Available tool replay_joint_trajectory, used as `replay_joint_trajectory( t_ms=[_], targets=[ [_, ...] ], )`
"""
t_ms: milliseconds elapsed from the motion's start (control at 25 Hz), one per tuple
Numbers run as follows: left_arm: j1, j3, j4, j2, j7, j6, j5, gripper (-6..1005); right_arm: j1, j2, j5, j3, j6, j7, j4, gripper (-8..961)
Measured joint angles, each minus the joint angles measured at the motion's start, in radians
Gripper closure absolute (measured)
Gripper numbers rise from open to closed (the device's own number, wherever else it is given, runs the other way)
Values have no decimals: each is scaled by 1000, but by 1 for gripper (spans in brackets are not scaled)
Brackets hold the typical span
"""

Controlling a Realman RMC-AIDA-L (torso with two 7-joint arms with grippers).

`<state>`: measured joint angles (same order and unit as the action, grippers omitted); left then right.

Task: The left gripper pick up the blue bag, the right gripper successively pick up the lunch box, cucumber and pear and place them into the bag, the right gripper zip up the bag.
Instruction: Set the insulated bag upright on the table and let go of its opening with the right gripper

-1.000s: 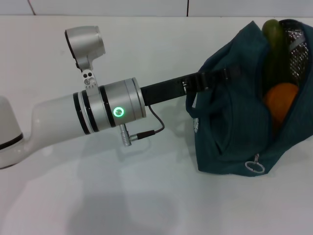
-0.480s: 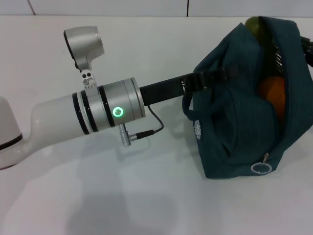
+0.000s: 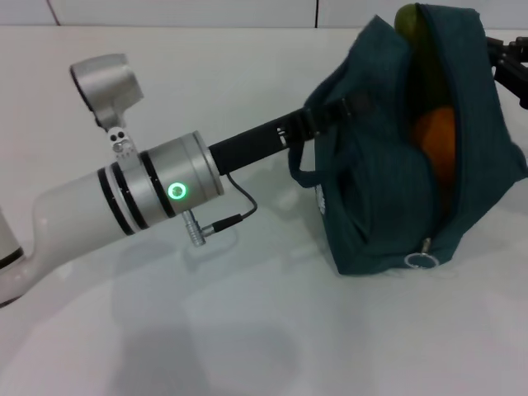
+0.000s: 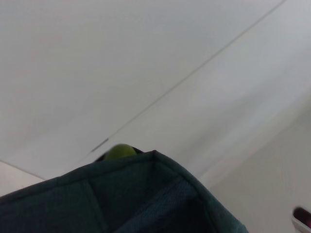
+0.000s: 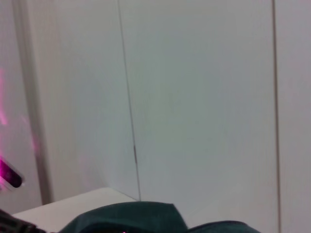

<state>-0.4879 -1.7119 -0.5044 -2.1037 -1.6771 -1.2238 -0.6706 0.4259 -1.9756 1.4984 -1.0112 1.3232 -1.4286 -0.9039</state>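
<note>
Reaching across the white table from the left, the left gripper is seen pinching the blue bag by its left edge. The bag is held at the right, its mouth open, with the cucumber at the far end and an orange fruit inside. The zipper pull is left unclosed near the bottom. At the far right, the right gripper is barely shown; its fingers cannot be judged. If the fabric slips, the contents may be spilled.
</note>
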Motion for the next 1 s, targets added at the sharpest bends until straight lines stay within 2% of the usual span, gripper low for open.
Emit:
replay_joint_trajectory(
  t_ms=[120, 320, 480, 680, 1000],
  targets=[
    [8, 0, 1, 1, 8, 0, 14, 955, -4, -3, -7, 14, 79, 16, -19, 909],
    [13, 3, 2, 2, 11, 0, 17, 956, -23, -33, -21, 114, 224, 50, -88, 910],
    [18, 8, 3, 4, 21, -5, 25, 956, -32, -29, -69, 164, 298, 71, -91, 910],
    [22, 19, 40, 6, 61, 14, 60, 955, -37, -25, -76, 222, 298, 108, -68, 910],
    [17, 29, 62, 7, 91, 18, 88, 955, -37, -18, -82, 232, 300, 147, -35, 910]
  ],
)
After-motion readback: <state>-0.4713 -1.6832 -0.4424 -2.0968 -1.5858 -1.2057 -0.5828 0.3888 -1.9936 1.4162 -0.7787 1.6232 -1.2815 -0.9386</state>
